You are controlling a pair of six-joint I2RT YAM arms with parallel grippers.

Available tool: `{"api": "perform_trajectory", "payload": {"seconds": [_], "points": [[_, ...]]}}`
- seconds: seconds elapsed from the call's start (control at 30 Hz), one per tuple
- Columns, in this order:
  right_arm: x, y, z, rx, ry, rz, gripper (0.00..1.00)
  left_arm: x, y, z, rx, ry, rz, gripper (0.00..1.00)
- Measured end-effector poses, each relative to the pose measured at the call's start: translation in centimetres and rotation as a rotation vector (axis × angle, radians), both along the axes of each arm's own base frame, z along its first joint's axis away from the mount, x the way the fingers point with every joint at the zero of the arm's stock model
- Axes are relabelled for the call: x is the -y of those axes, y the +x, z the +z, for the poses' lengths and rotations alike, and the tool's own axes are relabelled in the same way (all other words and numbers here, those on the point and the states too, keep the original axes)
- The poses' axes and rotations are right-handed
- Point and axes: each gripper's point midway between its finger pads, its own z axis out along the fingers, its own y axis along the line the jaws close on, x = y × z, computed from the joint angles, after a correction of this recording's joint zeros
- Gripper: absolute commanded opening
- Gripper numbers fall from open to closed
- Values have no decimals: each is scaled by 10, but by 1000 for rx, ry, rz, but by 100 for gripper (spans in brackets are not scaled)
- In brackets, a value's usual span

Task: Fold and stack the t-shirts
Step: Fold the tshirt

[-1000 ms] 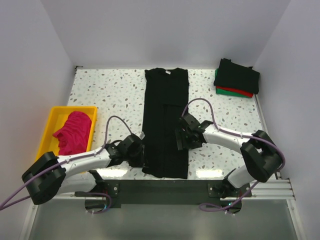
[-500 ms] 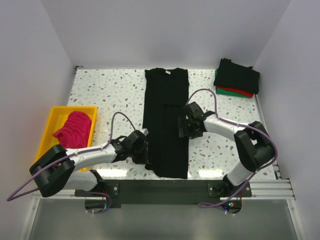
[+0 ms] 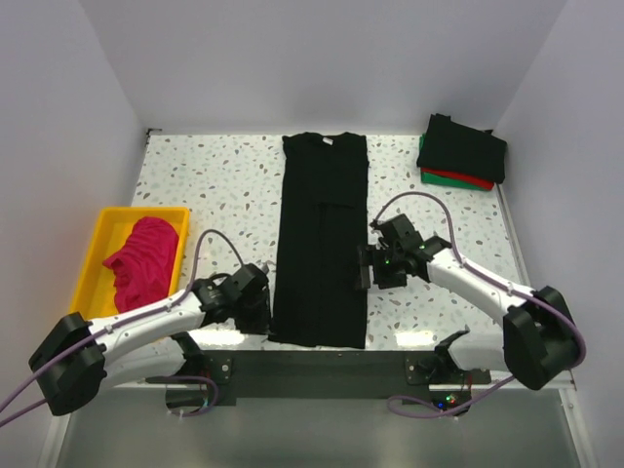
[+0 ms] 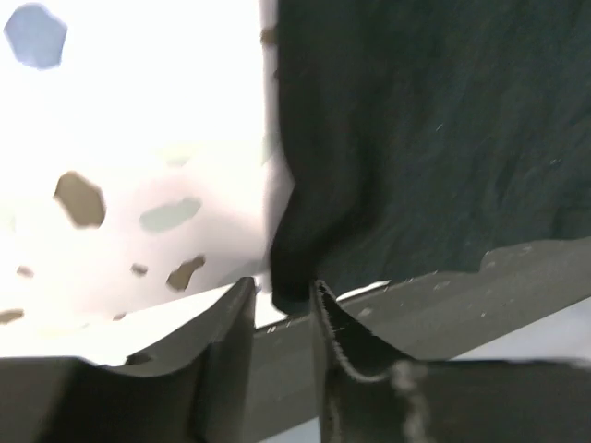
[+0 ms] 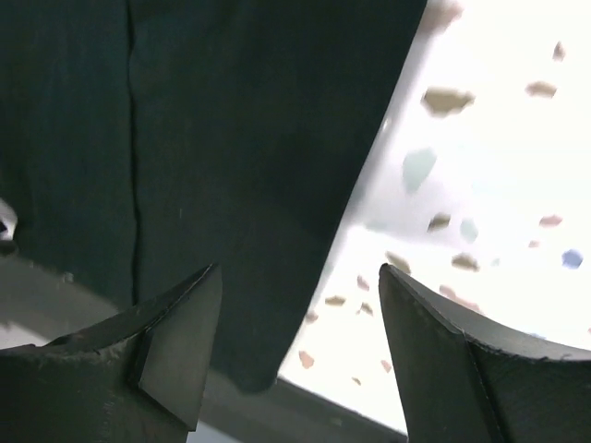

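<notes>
A long t-shirt (image 3: 322,244) lies centred on the table (image 3: 214,185), another shirt (image 3: 144,255) in the tray (image 3: 97,244) left, folded stack (image 3: 462,151) back-right.

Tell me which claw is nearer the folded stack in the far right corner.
Right. The right claw is at the black shirt's right edge, toward the robot from the stack; the left claw is beyond the shirt, at its near left corner.

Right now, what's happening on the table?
Both arms are working the black t-shirt, folded into a lengthwise strip mid-table. The left gripper is at its near-left corner, jaws narrow around the hem; grip unclear. The right gripper hovers open over its right edge. A folded stack sits far right; a magenta shirt waits in the yellow tray.
</notes>
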Motion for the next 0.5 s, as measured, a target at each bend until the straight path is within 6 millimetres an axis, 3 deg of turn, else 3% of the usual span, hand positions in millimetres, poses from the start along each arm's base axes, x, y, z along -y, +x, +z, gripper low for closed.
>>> {"api": "perform_trajectory", "payload": {"seconds": [0.17, 0.43, 0.5], "points": [[2, -35, -1, -73, 64, 16, 72, -8, -8, 4, -22, 11, 19, 43], [3, -107, -31, -320, 200, -33, 67, -2, -10, 7, -24, -46, 46, 47], [-1, -115, -30, -347, 247, -46, 66, -2, -10, 5, -23, -55, 47, 47]]}}
